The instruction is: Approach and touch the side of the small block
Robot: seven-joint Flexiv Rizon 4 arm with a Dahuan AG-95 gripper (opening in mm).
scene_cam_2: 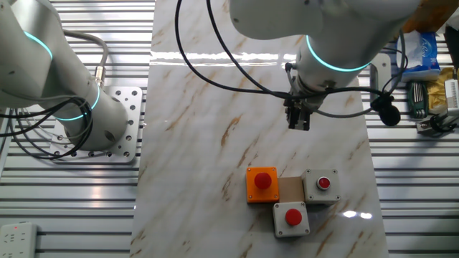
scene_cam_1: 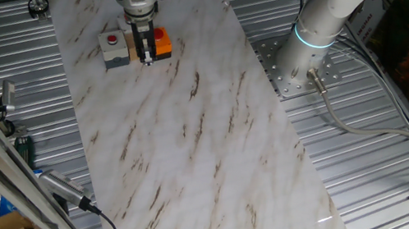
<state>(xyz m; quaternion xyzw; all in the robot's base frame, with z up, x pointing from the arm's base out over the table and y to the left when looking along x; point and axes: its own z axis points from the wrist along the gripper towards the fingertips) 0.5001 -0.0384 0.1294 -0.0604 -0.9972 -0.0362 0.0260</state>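
The small tan block (scene_cam_2: 290, 188) lies flat on the marble tabletop, wedged between an orange button box (scene_cam_2: 262, 184), a grey button box (scene_cam_2: 320, 186) to its right and another grey button box (scene_cam_2: 292, 218) in front. My gripper (scene_cam_2: 299, 123) hangs above the table, behind the cluster and apart from the block, fingers close together and holding nothing. In one fixed view the gripper (scene_cam_1: 147, 48) stands in front of the cluster and hides part of the block; the orange box (scene_cam_1: 164, 44) and one grey box (scene_cam_1: 113, 47) show beside it.
A second arm's base (scene_cam_2: 100, 122) is bolted on a plate left of the marble top (scene_cam_2: 215, 143). Cables loop over the table's far part. Tools and boxes (scene_cam_2: 430, 86) lie on the ribbed metal to the right.
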